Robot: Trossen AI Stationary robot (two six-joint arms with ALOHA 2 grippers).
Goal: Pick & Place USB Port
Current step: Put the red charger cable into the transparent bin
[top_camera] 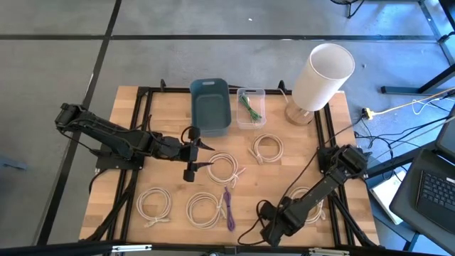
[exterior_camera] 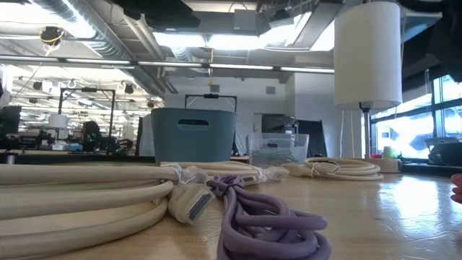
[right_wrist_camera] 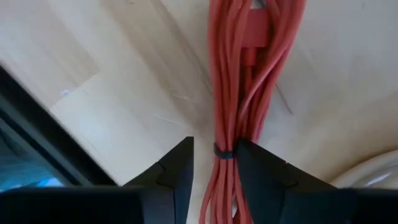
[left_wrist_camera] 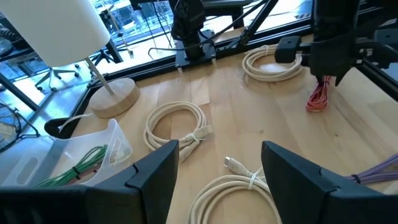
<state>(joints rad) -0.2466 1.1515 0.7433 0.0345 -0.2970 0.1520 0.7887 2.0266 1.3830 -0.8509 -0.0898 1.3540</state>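
Jaws on the right gripper point(right_wrist_camera: 214, 171) sit either side of the red cable bundle point(right_wrist_camera: 239, 93), closed in around its tied waist but maybe not fully pinching yet. I'd squeeze right at that tie so no loops slip, then lift straight. Left gripper point(left_wrist_camera: 217, 180) is partly open over a cream cable coil point(left_wrist_camera: 233, 190), holding nothing.

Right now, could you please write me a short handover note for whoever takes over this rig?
Right end effector: at the table's near right edge, fingers either side of the red cable bundle, which lies below it in the left wrist view; grip unconfirmed.
Left end effector: open, empty, over the table's middle above a cream cable coil.
Blue bin and clear tray stand at the far edge.
Done: red bundle reached. Left: carry and place it.
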